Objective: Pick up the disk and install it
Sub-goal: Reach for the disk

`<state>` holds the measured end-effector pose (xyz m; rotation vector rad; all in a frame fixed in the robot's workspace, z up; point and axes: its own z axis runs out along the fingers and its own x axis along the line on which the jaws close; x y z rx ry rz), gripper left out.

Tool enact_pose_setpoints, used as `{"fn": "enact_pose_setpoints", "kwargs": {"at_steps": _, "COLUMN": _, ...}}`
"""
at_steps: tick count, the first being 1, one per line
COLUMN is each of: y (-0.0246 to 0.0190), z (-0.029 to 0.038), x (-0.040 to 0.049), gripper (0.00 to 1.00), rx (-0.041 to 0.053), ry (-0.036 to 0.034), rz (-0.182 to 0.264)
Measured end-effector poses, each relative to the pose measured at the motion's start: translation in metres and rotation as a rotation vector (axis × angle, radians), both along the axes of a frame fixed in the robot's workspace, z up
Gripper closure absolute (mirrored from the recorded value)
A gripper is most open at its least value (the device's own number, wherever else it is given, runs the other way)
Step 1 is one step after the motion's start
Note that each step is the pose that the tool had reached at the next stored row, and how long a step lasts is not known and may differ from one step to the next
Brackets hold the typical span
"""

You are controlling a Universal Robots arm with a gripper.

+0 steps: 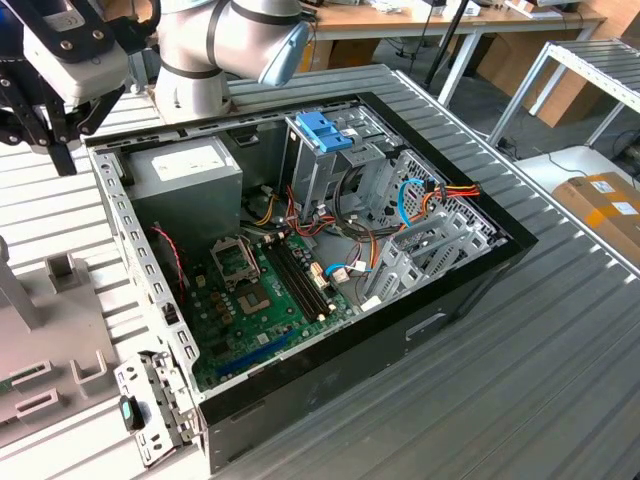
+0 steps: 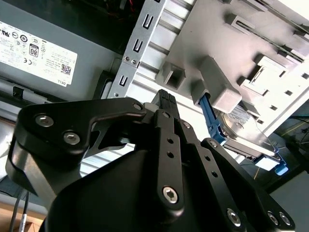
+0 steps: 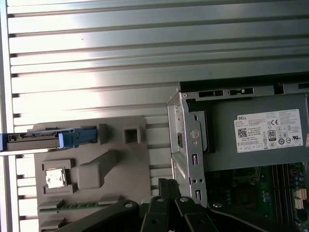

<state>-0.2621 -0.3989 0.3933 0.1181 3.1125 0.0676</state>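
— Where is the disk (image 3: pixel 43 140)?
— On its edge in the grey holder (image 3: pixel 96 169), long axis along the desk (image 3: pixel 96 58) slats.
— The views?
— First wrist view shows its thin edge, second wrist view its flat face. The gripper (image 3: pixel 167 186) has its jaws together, empty.

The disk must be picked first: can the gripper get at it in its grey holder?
Probably yes: the disk stands on edge in the holder, its top edge uncovered; the gripper hangs nearby.

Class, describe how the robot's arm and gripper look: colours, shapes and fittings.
The arm is made of thick silver-grey tubes with a light-blue joint cap. The gripper is black, built from angular linked plates studded with silver screws.
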Motion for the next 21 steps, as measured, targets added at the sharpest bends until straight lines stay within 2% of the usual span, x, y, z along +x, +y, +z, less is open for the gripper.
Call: {"fn": "enact_pose_setpoints", "kwargs": {"at_steps": 21, "y": 0.0000, "z": 0.0000, "x": -0.0102, "gripper": 0.90, "rx": 0.0000, "ry": 0.0000, "rz": 0.000}}
